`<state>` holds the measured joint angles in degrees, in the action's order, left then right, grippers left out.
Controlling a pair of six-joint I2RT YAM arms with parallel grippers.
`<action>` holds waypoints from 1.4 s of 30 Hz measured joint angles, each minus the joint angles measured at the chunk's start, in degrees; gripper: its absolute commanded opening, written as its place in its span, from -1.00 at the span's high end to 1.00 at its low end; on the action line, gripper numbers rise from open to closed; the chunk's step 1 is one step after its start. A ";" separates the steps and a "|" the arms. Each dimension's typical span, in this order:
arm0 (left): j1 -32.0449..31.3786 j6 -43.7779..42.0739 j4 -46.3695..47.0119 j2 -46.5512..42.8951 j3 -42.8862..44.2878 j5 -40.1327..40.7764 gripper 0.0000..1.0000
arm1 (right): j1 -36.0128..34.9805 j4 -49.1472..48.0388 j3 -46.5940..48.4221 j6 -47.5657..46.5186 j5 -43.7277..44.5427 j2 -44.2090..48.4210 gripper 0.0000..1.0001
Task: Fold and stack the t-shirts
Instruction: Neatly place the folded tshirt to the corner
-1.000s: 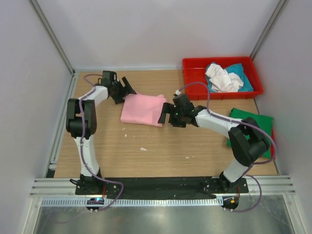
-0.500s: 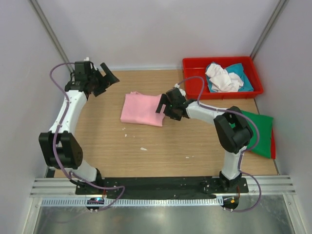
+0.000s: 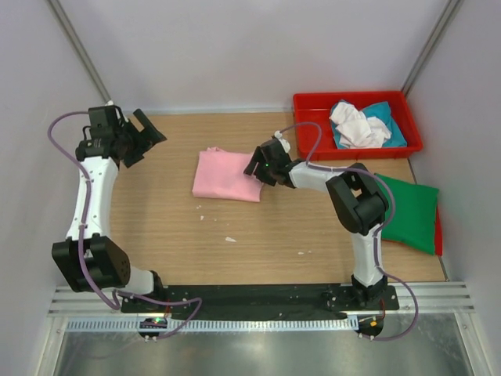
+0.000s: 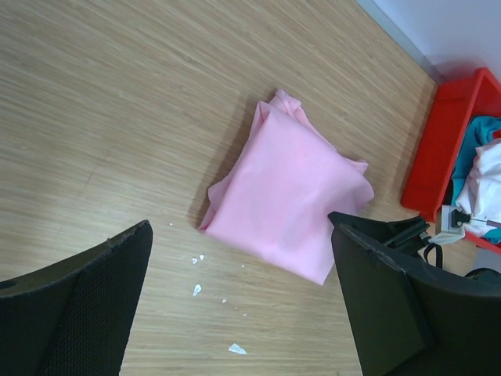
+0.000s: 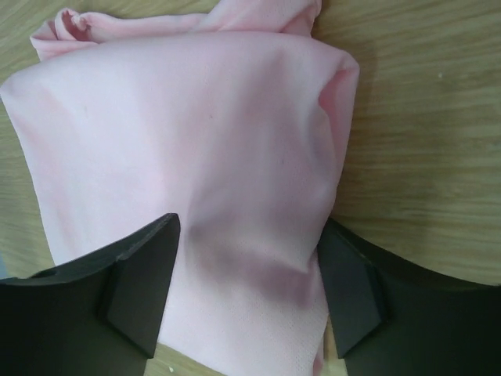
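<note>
Right claw (image 5: 249,262) standing wide, straddling pink t-shirt (image 5: 180,133) edge on counter (image 3: 235,227). Left claw (image 4: 239,235) hanging wide, holding nothing, well apart. Only top view showing green t-shirt (image 3: 405,213) at right edge. Counting: two claws, four t-shirts, two lying in one red tray (image 3: 313,106).

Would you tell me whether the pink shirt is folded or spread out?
Folded: the pink shirt lies as a compact layered rectangle.

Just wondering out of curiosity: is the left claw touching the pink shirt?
Apart. The top view shows the left gripper open off to the side, with bare wooden table between it and the pink t-shirt.
</note>
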<state>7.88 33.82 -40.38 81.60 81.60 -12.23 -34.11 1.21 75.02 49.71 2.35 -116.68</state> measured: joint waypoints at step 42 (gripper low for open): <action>1.66 -4.33 -7.72 -7.21 2.49 0.42 -0.92 | 19.23 46.88 -14.62 -32.44 17.09 39.65 0.98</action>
<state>9.54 29.50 -48.10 74.39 84.09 -11.81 -14.87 48.10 60.40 17.28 19.44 -77.03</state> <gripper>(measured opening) 0.961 0.057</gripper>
